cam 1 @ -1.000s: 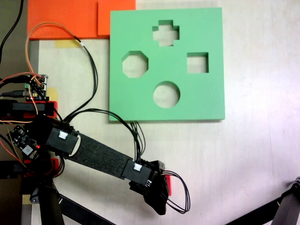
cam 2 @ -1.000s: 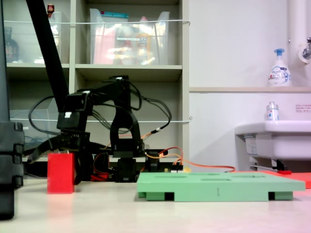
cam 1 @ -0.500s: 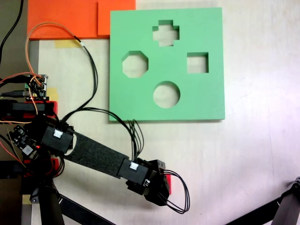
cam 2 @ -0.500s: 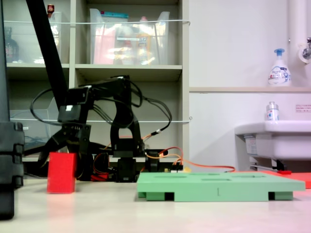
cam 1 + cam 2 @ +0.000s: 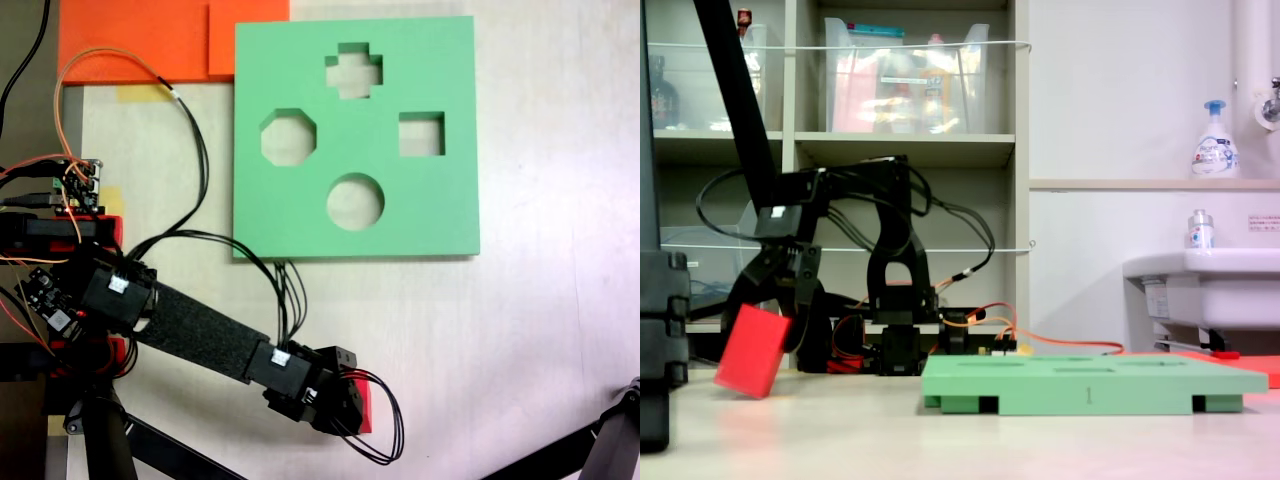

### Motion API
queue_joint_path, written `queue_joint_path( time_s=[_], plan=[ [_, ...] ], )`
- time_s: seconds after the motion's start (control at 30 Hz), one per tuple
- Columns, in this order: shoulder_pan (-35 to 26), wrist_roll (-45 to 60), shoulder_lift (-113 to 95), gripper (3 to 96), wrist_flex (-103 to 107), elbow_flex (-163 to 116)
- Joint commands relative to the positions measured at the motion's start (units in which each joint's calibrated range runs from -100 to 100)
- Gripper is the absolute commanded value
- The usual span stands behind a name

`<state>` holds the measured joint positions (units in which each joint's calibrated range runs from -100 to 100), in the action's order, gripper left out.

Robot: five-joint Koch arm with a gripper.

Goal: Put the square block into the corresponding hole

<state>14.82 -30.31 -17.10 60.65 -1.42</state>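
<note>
**A tilted cube, and a grip we cannot vouch for**

While the square block (image 5: 753,351) leans on one lower edge on the table at the second exterior view's left, we see the gripper (image 5: 780,300) come down over its upper right corner — the dark fingers straddle that corner, but whether they are pressing on the faces or only resting against them we cannot tell. In the first exterior view only a red sliver of the block (image 5: 362,407) shows beside the arm's head, well apart from the green board (image 5: 450,215) and its square hole (image 5: 421,134).

We judge the cube light and rigid, with matte faces that should not slip much. It tips easily, though — a hold on one corner will pivot it. We would take it across two opposite flat faces, squarely and low enough to keep it level for the hole.
</note>
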Motion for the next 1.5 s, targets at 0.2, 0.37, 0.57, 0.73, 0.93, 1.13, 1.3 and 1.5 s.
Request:
queue_joint_path(
  time_s=[0.2, 0.37, 0.57, 0.73, 0.93, 1.13, 1.3, 1.5],
  plan=[
    [1.37, 0.44, -2.87, 23.8, 0.07, -0.27],
    [1.66, 0.44, -3.43, 23.8, 0.07, -0.37],
    [1.71, 0.34, -5.81, 23.8, 0.45, -0.37],
    [1.66, -1.07, -12.65, 23.8, 3.73, -0.07],
    [0.2, -5.71, -24.38, 23.8, 11.43, 0.82],
    [-3.08, -10.65, -33.88, 23.8, 18.65, 1.12],
    [-6.74, -15.63, -40.86, 24.0, 21.73, 1.02],
    [-11.82, -20.95, -43.1, 24.2, 21.64, 5.01]
  ],
)
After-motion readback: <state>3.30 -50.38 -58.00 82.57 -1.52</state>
